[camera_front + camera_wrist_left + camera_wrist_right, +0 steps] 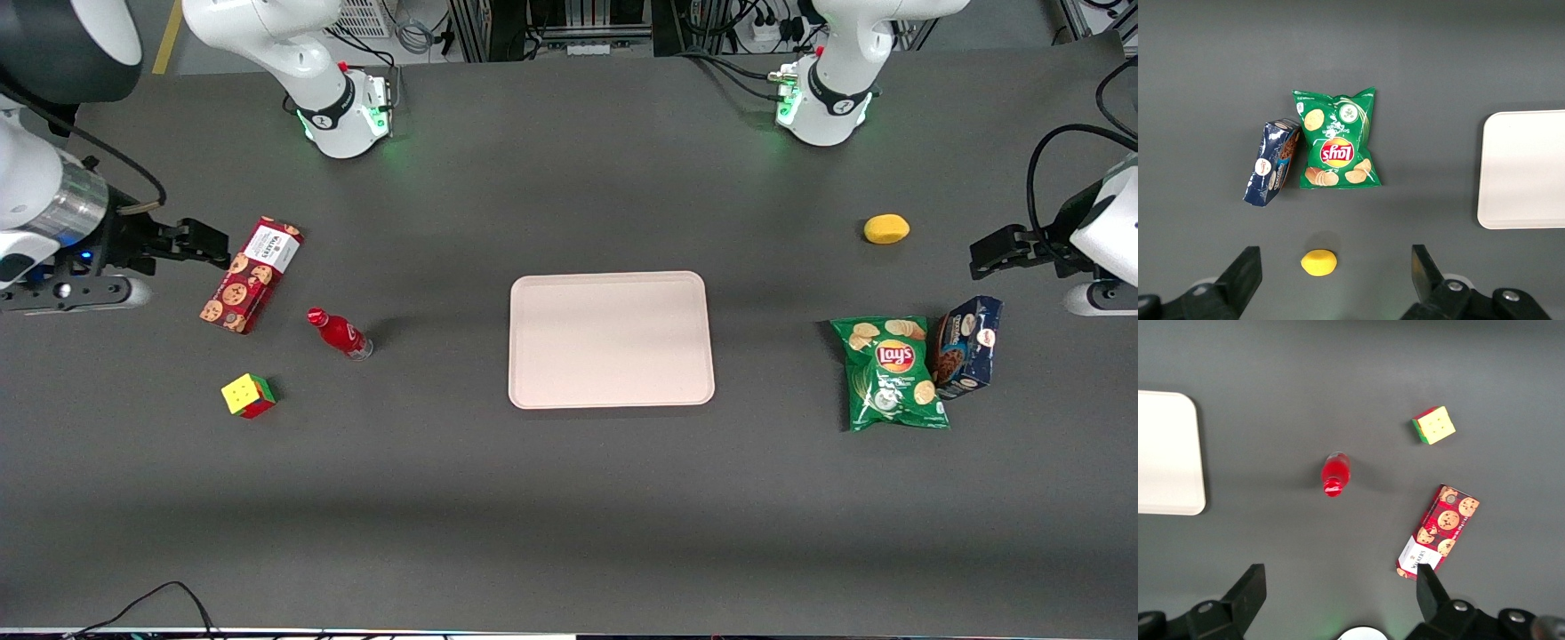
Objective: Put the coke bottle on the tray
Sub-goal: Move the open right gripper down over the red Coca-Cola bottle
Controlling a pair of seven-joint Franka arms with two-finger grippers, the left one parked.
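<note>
Well, we begin with the tray, the one container on the table: it lies flat at the middle, and its whole pale pinkish surface shows from rim to rim, with no object resting on it.

The coke bottle is on the dark table well apart from the tray, toward the working arm's end. It seems to stand upright, since the right wrist view looks down on its red cap. We see white lettering on its red body but cannot read it. Just beside it, a little farther from the front camera, lies a red cookie box printed with cookies; the writing on its white label is too small for us to make out. Nearer the front camera than the bottle sits a colour cube, yellow face up.

Our hand hovers above the table near the cookie box's labelled end, its two fingers spread wide and gripping nothing; it touches neither the bottle nor the box.

Toward the parked arm's end we find a green chips bag with the "Lay's" logo plain to read, touching a dark blue cookie box whose wording we cannot read. A small yellow fruit-like object lies farther from the front camera than both.
</note>
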